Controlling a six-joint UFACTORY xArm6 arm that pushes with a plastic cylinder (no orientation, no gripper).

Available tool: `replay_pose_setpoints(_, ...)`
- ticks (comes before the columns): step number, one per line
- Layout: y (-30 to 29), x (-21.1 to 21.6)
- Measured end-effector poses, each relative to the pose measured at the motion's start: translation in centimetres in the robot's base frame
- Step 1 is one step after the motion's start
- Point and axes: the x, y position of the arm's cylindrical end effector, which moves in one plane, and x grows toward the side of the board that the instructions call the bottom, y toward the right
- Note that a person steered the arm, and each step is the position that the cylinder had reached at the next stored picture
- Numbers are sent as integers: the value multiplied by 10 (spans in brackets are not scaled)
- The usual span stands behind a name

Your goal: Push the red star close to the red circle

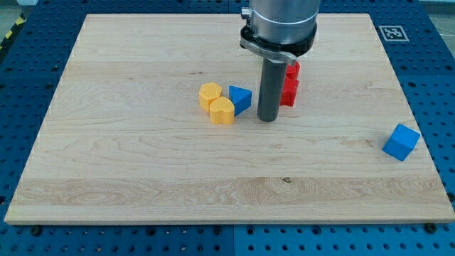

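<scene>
Your tip [267,119] rests on the worktop [142,171], just to the view's left of the red pieces [290,85] and between them and the blue triangular block [242,99].

There is no claw on this rig, so nothing is held; the rod can only push.

Behind the rod you have two red shapes, one stacked toward the view's top of the other, apparently touching. The rod hides their outlines, so which is the star and which the circle cannot be confirmed.

If they already touch, little remains. Keep any stroke short and aimed through the star's centre toward the circle, and avoid sweeping the blue triangular block, yellow hexagonal block [210,94] or yellow heart block [222,111].
</scene>
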Motion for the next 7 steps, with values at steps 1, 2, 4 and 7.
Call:
replay_pose_setpoints(1, 1, -11)
replay_pose_setpoints(2, 1, -21)
replay_pose_setpoints(4, 19, -24)
replay_pose_setpoints(7, 22, -28)
